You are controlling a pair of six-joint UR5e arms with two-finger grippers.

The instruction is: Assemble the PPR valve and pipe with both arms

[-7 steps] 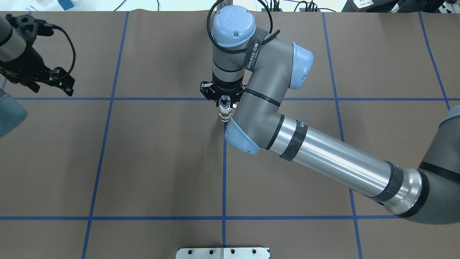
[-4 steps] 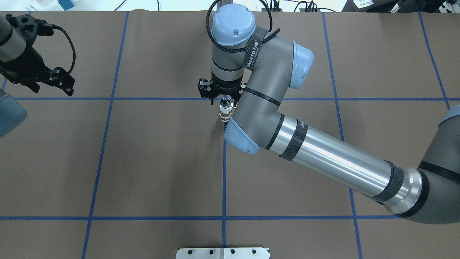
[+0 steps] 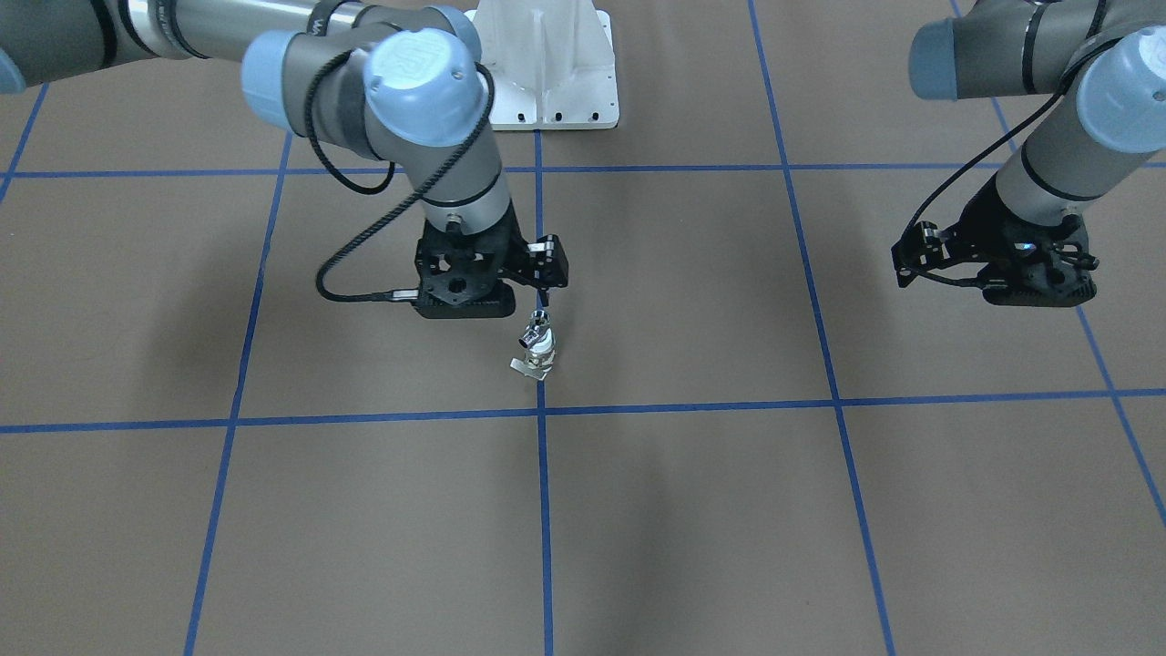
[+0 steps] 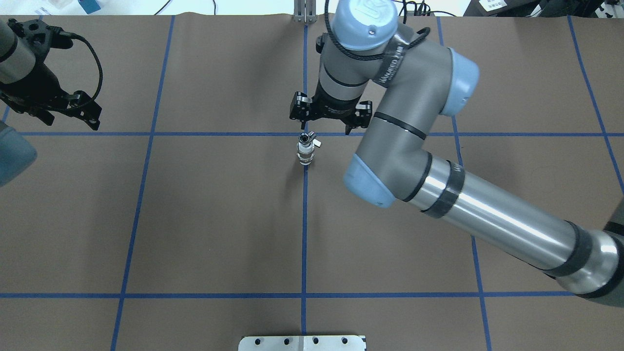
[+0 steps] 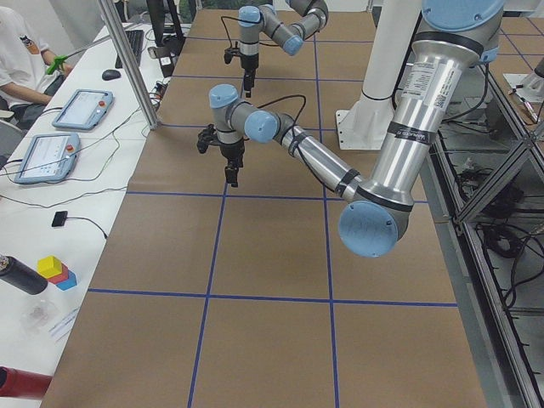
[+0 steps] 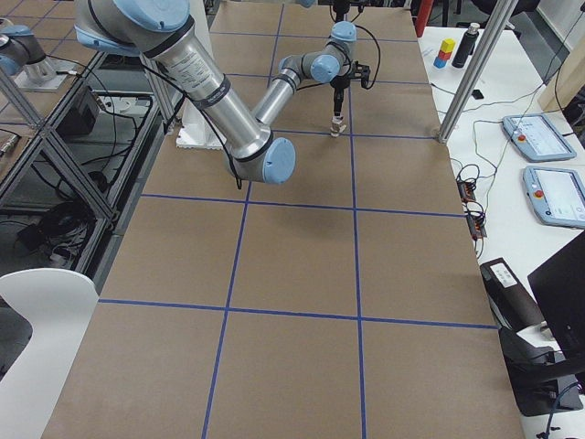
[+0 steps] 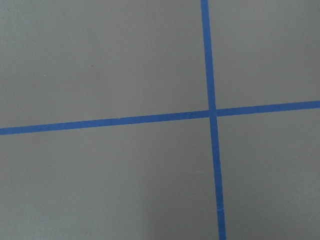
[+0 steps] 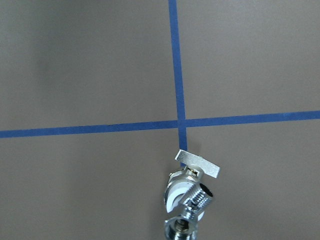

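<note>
The PPR valve stands upright on the brown table, on the blue centre line, with its flat handle tab sticking out sideways. The chrome pipe sits on top of it, dark opening upward. The joined pair also shows in the front view, valve below, pipe above. My right gripper hangs open just beyond the pair and to its right, holding nothing. Far off at the table's left side my left gripper hovers open and empty over a tape crossing.
Blue tape lines divide the brown table cover into squares. The white bolted pedestal stands at the robot's side of the table. My right forearm stretches across the right half. Tablets and a seated person are beside the far edge.
My right gripper has let go of the joined valve and pipe and swung up and to the right, away from them. The pair stays standing in place. The left arm has not moved.
</note>
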